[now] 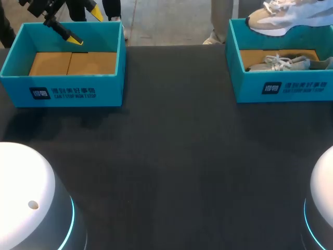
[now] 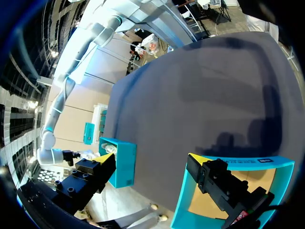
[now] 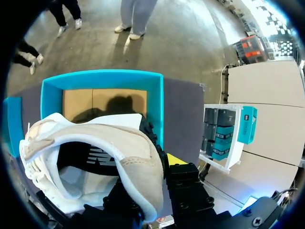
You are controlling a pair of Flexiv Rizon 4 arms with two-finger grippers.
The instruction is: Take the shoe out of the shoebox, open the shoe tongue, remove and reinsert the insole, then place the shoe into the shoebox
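Note:
A beige and white shoe [image 1: 283, 18] hangs above the right teal shoebox [image 1: 283, 86], at the table's far right. In the right wrist view my right gripper [image 3: 159, 186] is shut on the heel wall of this shoe [image 3: 105, 143], whose opening faces the camera, over the shoebox [image 3: 102, 78]. A second shoe [image 1: 281, 62] with grey-white laces lies inside that box. My left gripper [image 1: 86, 26] stands open over the far side of the left teal shoebox [image 1: 62, 78], nothing between its fingers. The left wrist view shows the same gripper [image 2: 150, 164] wide apart above that box's wall [image 2: 186, 200].
The left shoebox holds only its brown cardboard floor [image 1: 73, 63]. Dark tabletop [image 1: 171, 156] stretches between and in front of the two boxes. My arms' white bases [image 1: 26, 198] sit at the near corners.

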